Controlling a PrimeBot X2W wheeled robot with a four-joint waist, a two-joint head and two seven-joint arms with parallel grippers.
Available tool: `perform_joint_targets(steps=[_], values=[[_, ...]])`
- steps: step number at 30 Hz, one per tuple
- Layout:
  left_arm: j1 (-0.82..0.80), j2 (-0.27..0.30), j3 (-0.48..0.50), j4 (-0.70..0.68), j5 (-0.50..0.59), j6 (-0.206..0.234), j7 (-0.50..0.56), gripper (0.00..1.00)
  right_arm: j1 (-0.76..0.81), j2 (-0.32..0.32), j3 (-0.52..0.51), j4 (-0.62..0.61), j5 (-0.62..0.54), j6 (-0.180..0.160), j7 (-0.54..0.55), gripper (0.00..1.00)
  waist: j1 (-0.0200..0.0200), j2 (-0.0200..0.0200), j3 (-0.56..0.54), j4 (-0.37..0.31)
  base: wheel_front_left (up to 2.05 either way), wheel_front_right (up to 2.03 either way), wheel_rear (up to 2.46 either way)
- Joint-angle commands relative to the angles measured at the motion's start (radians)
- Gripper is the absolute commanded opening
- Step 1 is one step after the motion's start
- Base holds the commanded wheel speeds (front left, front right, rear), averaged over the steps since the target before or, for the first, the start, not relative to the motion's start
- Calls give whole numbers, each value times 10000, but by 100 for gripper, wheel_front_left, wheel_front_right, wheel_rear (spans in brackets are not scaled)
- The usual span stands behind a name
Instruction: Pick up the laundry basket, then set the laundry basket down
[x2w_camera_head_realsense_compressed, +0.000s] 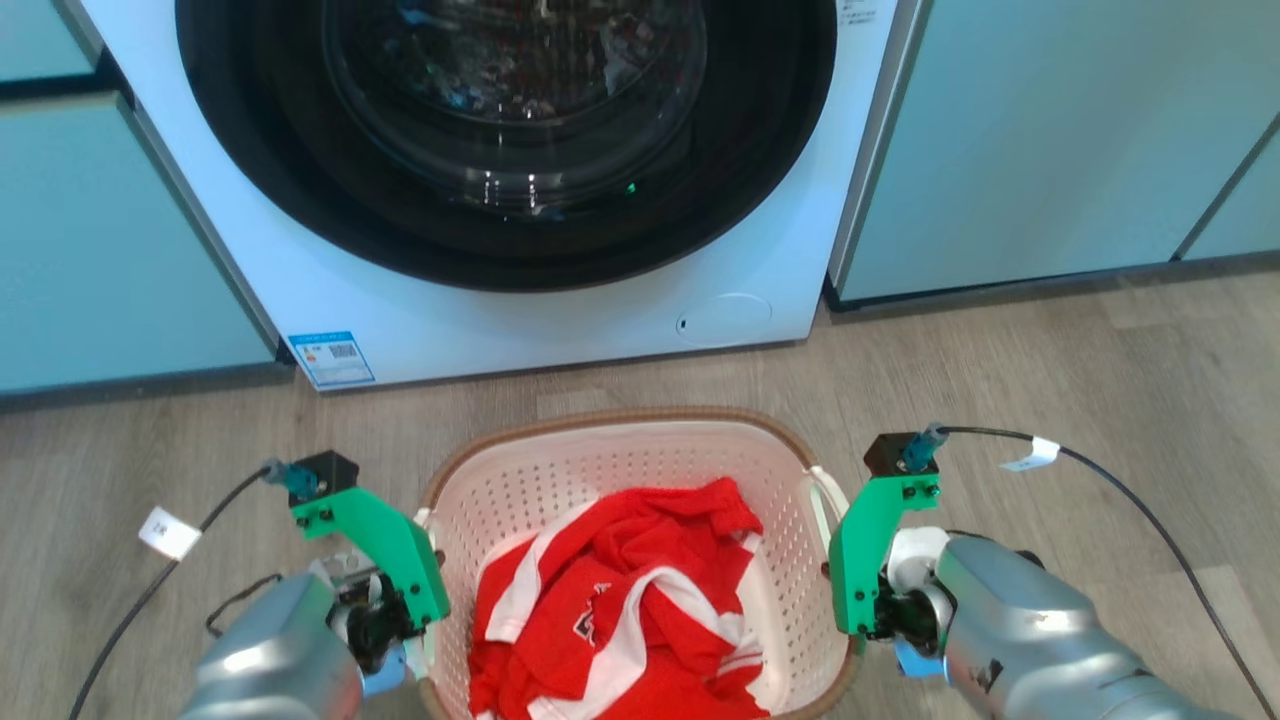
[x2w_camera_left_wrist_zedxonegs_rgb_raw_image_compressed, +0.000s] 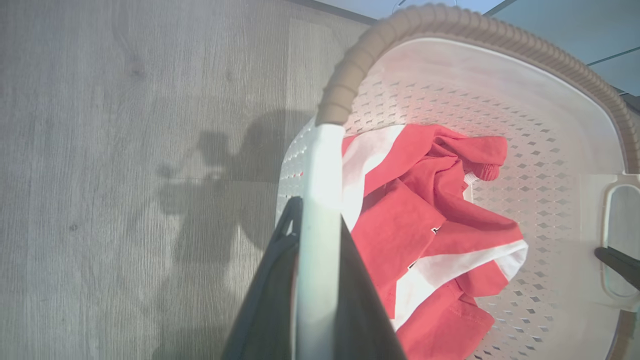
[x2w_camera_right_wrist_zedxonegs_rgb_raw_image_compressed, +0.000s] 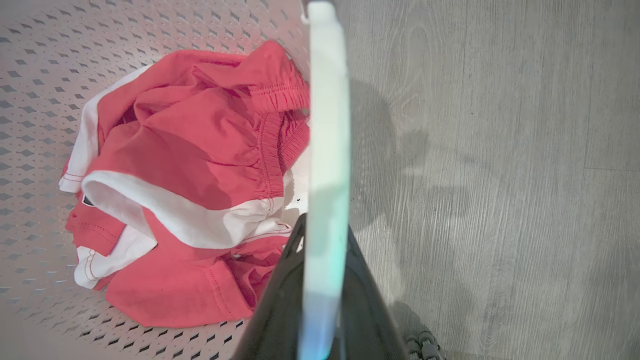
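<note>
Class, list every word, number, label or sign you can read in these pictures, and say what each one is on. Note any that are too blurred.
No text can be read.
Blue-and-white sticker, low on the washing machine: code pattern visible, print too small.
Small print at the machine's upper right: too blurred.
Two white tags: no writing legible.
Dark mark on the red garment in the laundry basket: too small.

floor (x2w_camera_head_realsense_compressed: 1050, 400): grey wood planks | on it: washer (x2w_camera_head_realsense_compressed: 500, 330), cabinets (x2w_camera_head_realsense_compressed: 1000, 150) flanking | basket (x2w_camera_head_realsense_compressed: 600, 470): before washer, contact unclear
</note>
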Motion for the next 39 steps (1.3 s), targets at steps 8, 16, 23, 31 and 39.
perform_joint_targets(steps=[8,16,23,31,39], values=[[-462,453,220,-141,-353,-75,238,0,-14,-24,307,52,354,-17,232,0,1,-1,-363,0,0,0,0],[-291,495,121,-112,-548,-75,318,0,6,-24,544,69,622,-17,252,0,1,-1,-498,3,0,0,0],[-263,524,43,-88,-661,-75,281,0,-50,-24,710,119,829,-17,193,0,1,-1,-515,0,0,0,0],[-304,563,-65,-100,-756,-75,225,0,-123,-24,890,158,1028,-17,68,0,1,-1,-463,-48,0,0,0],[-356,566,-177,-80,-823,-75,235,0,-183,-24,1045,150,1218,-17,-11,0,1,-1,-442,-47,0,0,0]])
